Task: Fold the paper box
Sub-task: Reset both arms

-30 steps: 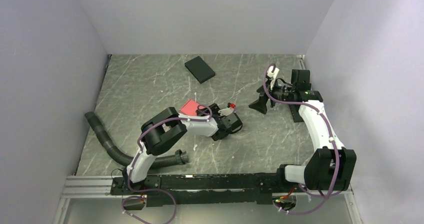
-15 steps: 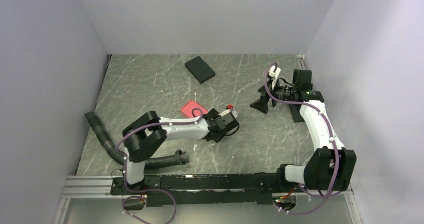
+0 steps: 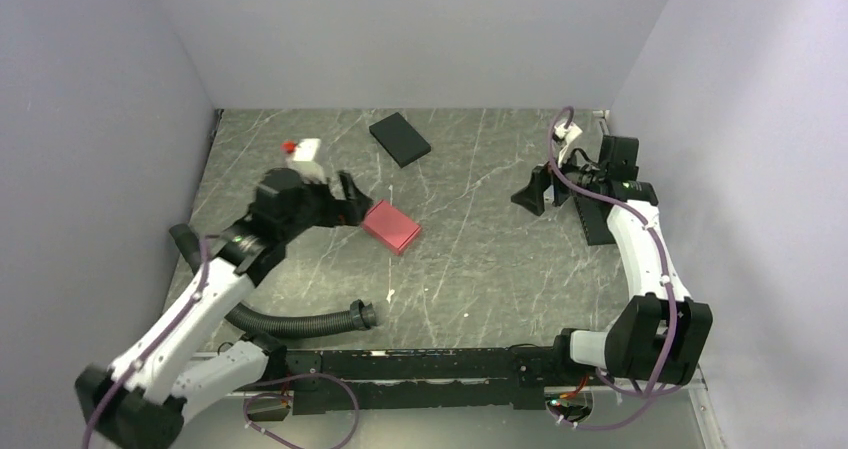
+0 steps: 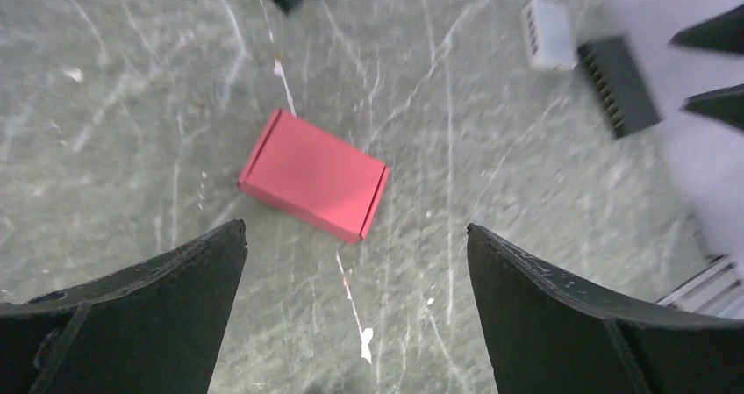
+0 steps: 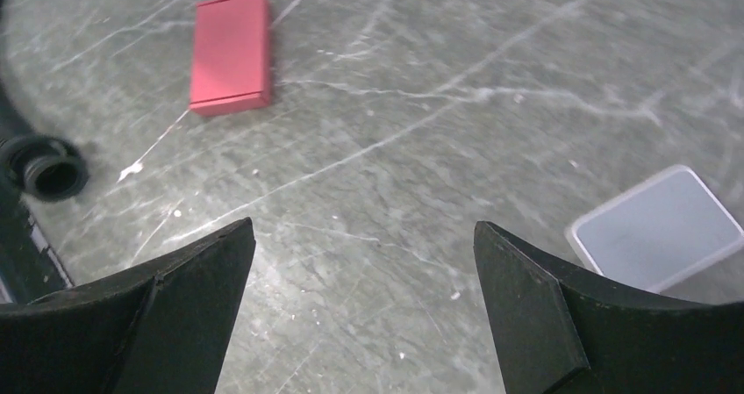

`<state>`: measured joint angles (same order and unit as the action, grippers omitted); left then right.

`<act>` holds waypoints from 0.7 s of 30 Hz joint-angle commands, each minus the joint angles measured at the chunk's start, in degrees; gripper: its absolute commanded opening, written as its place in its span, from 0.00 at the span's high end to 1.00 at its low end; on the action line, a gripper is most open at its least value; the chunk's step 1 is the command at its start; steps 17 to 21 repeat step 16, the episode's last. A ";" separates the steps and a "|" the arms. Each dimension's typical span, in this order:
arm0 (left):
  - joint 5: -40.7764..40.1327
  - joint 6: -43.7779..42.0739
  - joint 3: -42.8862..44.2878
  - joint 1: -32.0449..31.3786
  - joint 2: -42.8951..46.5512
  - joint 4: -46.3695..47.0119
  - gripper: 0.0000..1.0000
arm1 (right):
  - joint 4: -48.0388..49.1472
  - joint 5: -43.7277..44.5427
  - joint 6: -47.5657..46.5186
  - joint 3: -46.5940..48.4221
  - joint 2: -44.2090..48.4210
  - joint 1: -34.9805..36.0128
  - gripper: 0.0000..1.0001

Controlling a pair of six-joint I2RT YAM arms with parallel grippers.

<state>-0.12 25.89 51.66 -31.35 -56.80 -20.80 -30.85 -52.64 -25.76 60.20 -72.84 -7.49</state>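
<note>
The paper box (image 3: 391, 226) is a closed, flat pinkish-red rectangle lying on the grey marbled table, left of centre. It lies free in the left wrist view (image 4: 314, 175) and at the upper left of the right wrist view (image 5: 230, 52). My left gripper (image 3: 345, 197) hovers just left of the box and above it, open, with nothing between its fingers (image 4: 355, 227). My right gripper (image 3: 535, 191) stands far to the right, open and empty (image 5: 364, 225), facing the box from a distance.
A black flat box (image 3: 400, 139) lies at the back centre. A black ribbed hose (image 3: 280, 319) curves along the near left. A black strip (image 3: 592, 224) lies under the right arm, and a pale rectangular piece (image 5: 658, 227) lies near the right gripper.
My left arm has swung from over the table's centre back to the left and lifted, its jaws widening. The red box, partly covered before, now lies uncovered. The right gripper drew back slightly rightward.
</note>
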 commanded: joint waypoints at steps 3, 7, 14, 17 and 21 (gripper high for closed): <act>16.92 -1.19 2.57 17.44 6.35 -7.01 0.01 | 8.37 8.70 13.37 0.55 5.67 -5.05 0.00; 18.99 -4.62 5.27 24.95 7.57 -11.06 0.00 | 16.05 19.85 25.42 -4.22 12.32 -5.96 0.00; 15.83 -7.73 3.76 25.11 11.22 -12.69 0.00 | 17.64 22.58 24.27 -9.71 21.60 -6.34 0.00; 15.53 -8.26 2.60 25.11 12.00 -12.51 0.01 | 17.44 20.86 25.40 -10.01 22.28 -7.32 0.00; 15.53 -8.26 2.60 25.11 12.00 -12.51 0.01 | 17.44 20.86 25.40 -10.01 22.28 -7.32 0.00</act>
